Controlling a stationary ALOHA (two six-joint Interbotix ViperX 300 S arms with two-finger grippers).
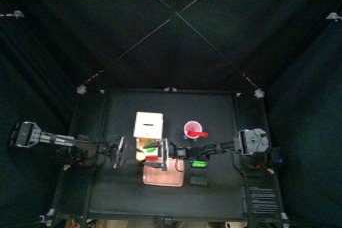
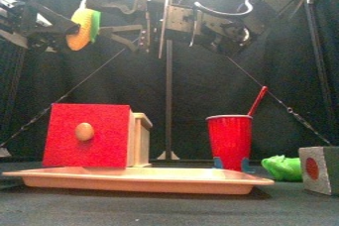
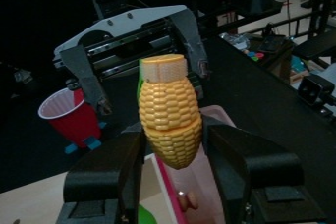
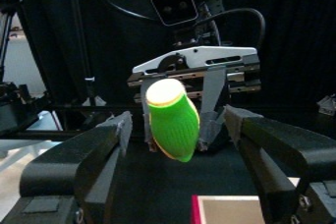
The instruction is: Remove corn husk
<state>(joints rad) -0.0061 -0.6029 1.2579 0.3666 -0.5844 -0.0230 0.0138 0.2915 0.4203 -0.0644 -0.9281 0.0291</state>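
Light is pouring down from above the table (image 1: 167,137), leaving the curtains (image 1: 80,32) around it sitting in near darkness. In the front view, bright beams are flaring behind the arms above the red cup (image 2: 229,141), and the tray (image 2: 133,177) in front of the cup is glowing pale. The cob (image 3: 171,120) is looking sharp in the left wrist view, while the room behind it is blurring.

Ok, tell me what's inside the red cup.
A red spoon sticks up out of the red cup, leaning over its rim. Nothing else can be seen inside the cup.
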